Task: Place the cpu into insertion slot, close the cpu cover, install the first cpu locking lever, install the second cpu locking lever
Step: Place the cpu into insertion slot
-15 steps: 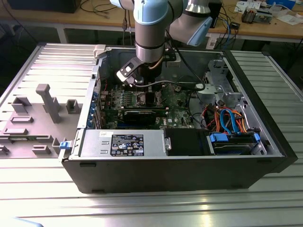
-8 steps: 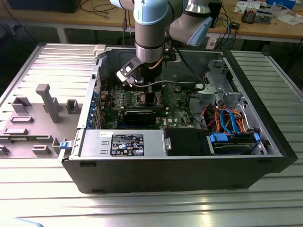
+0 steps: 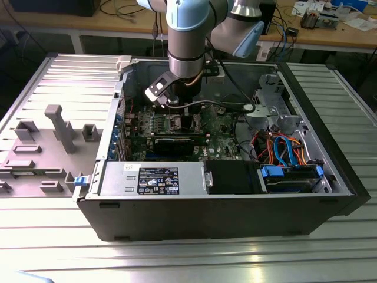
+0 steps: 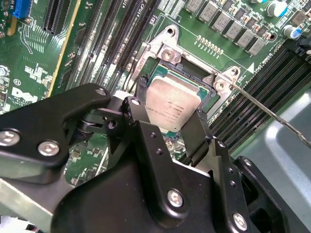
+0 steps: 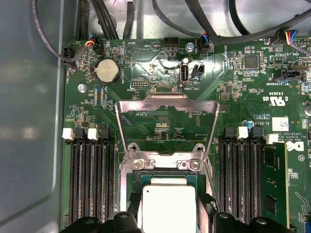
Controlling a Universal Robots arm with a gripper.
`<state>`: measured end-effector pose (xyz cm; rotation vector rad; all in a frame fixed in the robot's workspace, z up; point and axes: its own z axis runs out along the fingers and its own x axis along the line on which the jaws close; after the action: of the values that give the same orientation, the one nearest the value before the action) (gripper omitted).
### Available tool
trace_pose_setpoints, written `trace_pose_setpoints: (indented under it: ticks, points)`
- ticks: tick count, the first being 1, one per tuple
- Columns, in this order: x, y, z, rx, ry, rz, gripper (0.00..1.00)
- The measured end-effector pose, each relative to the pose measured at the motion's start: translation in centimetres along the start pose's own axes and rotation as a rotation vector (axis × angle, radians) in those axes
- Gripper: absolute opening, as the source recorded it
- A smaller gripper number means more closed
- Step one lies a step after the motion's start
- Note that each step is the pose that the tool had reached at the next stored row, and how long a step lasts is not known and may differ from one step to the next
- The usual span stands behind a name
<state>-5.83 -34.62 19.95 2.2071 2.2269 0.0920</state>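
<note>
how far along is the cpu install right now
Nothing looks finished. In hand: the gripper grips the cpu down in the slot; whether it is seated I cannot tell. Left: the cover is swung open and a lever sticks out unlatched, so closing and both lever steps remain.

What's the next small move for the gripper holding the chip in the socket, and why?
Probably open the fingers to let go of the cpu, with the arm held still. The gripper is shut on the cpu, which is down in the insertion slot; the cpu cover is swung open, clear of the path.
</note>
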Motion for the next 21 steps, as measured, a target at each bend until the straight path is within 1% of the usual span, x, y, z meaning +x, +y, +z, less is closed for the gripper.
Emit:
trace_pose_setpoints:
  ticks: [2,3,7,14,21]
  points:
    - [0.01,0.0,0.01,-0.0002,0.0002,0.0,0.55]
    - [0.0,0.0,0.01,-0.0001,0.0001,0.0,0.61]
    - [0.01,0.01,0.01,0.0,-0.0001,0.0,0.61]
    - [0.35,0.05,0.07,0.0,0.0,0.0,0.61]
    - [0.37,0.06,0.08,0.0,0.0,0.0,0.61]
